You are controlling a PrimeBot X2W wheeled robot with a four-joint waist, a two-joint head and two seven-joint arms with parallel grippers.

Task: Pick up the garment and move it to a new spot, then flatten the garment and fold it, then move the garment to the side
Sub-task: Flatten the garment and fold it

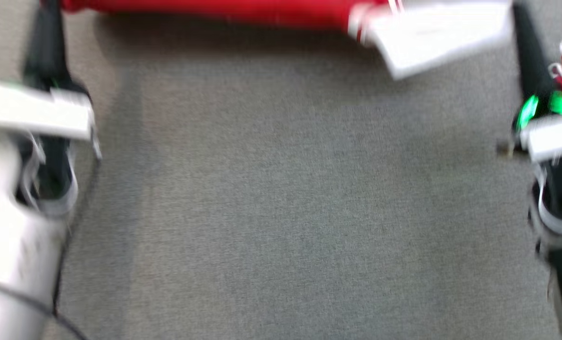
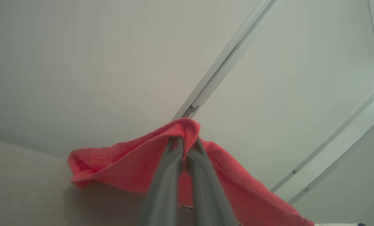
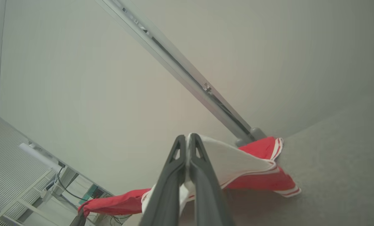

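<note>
My left gripper (image 2: 184, 142) is clenched on a red fold of the garment (image 2: 121, 166), my right gripper (image 3: 187, 139) clenched on its white part; garment stretched between them across the far side of the grey surface (image 1: 281, 189), head view blurred
</note>
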